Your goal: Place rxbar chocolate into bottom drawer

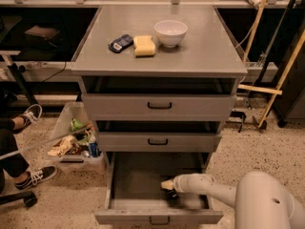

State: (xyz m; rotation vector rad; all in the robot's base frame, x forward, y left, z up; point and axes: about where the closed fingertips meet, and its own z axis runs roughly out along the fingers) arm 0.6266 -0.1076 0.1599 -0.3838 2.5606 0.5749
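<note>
Room inside the bottom drawer (133,180) is generous: it stands well out past the front edge of the table (200,51), and its grey floor lies open toward the left wall and the back. We see the white arm (212,189) reach in from the right, across the drawer's right wall. The gripper (168,189) sits low over the front right part of the drawer floor; it has not yet let go. At its tip shows a small dark shape, which we take for the rxbar chocolate (172,195), on or just above the drawer floor, its lettering unreadable. Both upper drawers (159,106) sit pushed in under the table's front edge. A white bowl (170,32), a yellow sponge (144,46) and a dark blue packet (120,43) lie around the middle of the tabletop.
</note>
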